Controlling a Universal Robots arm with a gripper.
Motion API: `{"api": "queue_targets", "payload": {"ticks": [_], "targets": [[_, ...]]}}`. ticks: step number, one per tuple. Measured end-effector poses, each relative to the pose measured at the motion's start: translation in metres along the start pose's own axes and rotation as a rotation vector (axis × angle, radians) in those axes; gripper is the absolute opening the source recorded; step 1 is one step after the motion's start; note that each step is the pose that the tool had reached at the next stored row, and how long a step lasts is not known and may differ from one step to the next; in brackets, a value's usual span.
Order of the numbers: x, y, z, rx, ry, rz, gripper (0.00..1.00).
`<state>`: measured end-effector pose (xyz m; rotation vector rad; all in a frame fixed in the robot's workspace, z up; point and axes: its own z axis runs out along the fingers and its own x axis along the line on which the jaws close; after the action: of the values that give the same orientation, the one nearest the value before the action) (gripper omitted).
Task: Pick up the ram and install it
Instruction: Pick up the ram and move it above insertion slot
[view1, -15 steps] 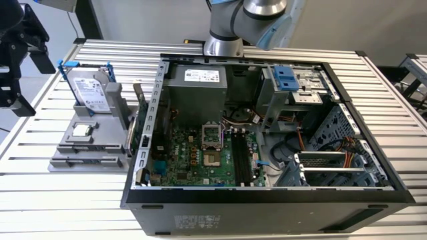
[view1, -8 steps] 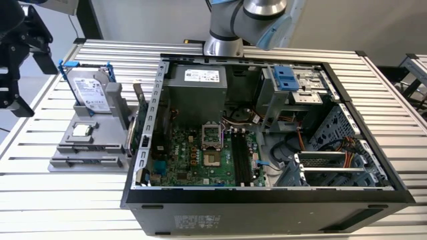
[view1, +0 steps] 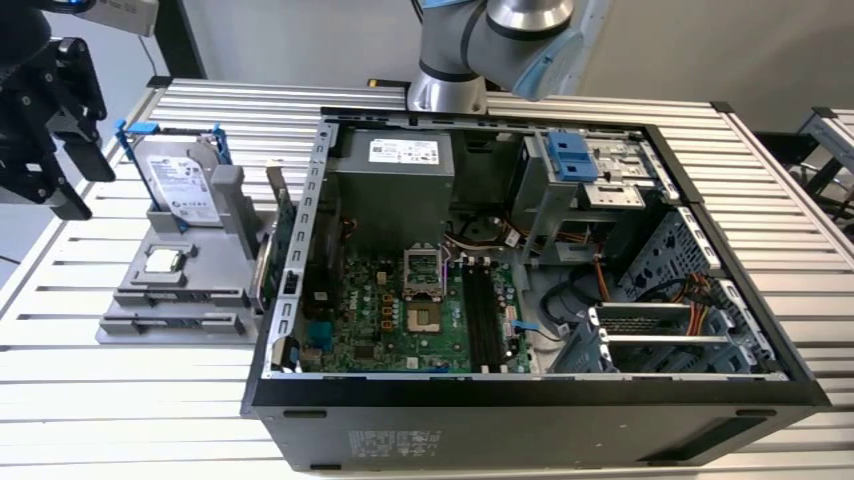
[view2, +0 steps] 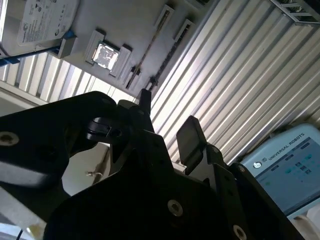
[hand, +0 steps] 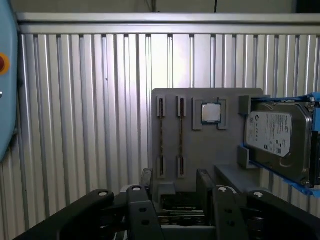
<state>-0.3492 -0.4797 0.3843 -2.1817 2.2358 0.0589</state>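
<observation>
Ram (hand: 161, 136) stands edge-on in the grey holder (hand: 200, 150), by the edge far from the hard drive (hand: 272, 135); gripper (hand: 175, 176) hangs apart, jaws spread, empty.

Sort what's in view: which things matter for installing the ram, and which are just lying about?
Job: ram, two sticks in the grey holder; open claw; motherboard's black slots.
Lying about: hard drive; processor chip.
</observation>
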Motion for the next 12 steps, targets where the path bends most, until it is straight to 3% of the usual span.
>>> {"api": "queue_targets", "payload": {"ticks": [12], "targets": [[0.0001, 0.0, 0.0036, 0.0005, 0.001, 0.0, 1.0]]}}
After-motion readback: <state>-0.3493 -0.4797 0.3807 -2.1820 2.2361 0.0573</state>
